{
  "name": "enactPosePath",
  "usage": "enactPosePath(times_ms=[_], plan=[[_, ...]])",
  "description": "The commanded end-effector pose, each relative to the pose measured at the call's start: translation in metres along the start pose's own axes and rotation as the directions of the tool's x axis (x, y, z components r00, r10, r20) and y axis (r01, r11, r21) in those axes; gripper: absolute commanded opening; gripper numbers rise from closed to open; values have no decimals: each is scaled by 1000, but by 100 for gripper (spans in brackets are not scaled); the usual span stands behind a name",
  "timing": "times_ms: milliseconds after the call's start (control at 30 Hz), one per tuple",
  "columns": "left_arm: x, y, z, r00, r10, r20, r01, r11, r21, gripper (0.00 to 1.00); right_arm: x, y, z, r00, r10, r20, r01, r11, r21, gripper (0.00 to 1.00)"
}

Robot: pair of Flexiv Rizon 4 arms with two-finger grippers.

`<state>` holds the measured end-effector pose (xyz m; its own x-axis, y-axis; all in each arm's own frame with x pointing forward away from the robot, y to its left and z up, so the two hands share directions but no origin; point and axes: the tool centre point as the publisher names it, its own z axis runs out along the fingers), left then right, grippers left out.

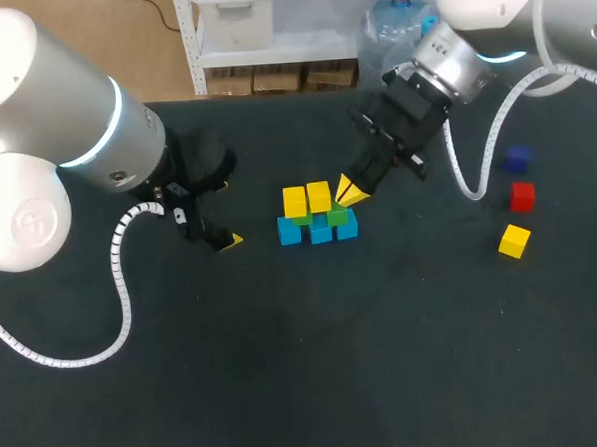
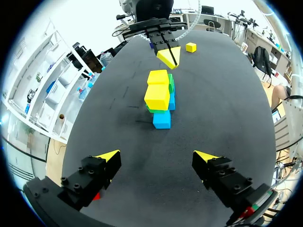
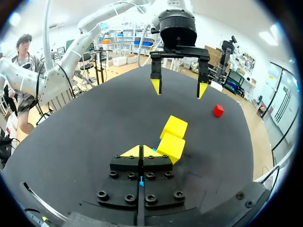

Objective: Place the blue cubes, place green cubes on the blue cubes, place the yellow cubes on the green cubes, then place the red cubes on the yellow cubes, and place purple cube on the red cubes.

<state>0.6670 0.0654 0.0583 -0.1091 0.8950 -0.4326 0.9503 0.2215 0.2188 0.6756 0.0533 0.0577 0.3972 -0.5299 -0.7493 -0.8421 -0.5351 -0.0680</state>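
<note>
The loose small yellow cube (image 1: 514, 240) sits near the tabletop's right edge. It looks light, hard, smooth: pinch two flat sides. Right gripper (image 1: 352, 191) is pressed together, empty, beside the middle pile of cubes (image 1: 318, 222). Left gripper (image 2: 156, 158) is spread wide.

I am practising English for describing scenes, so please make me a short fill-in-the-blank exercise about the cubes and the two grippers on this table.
1. The stack has ___ yellow cubes on top.
2. Its bottom cubes are ___ in colour.
3. The left gripper is ___ and holds nothing.
4. The right gripper, close to the stack, has its fingers ___.

Missing words: two; blue; open; shut.
</note>
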Motion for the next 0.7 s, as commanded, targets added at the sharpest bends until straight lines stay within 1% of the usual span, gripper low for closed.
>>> enactPosePath(times_ms=[33,700], plan=[[1,1,0,1000,3,5,-3,1000,4,100,1,-3,1,1000,1,1,-1,1000,-5,0],[1,1,0,1000,3,5,-3,1000,4,100,5,-5,1,1000,9,-3,-9,1000,-2,0]])
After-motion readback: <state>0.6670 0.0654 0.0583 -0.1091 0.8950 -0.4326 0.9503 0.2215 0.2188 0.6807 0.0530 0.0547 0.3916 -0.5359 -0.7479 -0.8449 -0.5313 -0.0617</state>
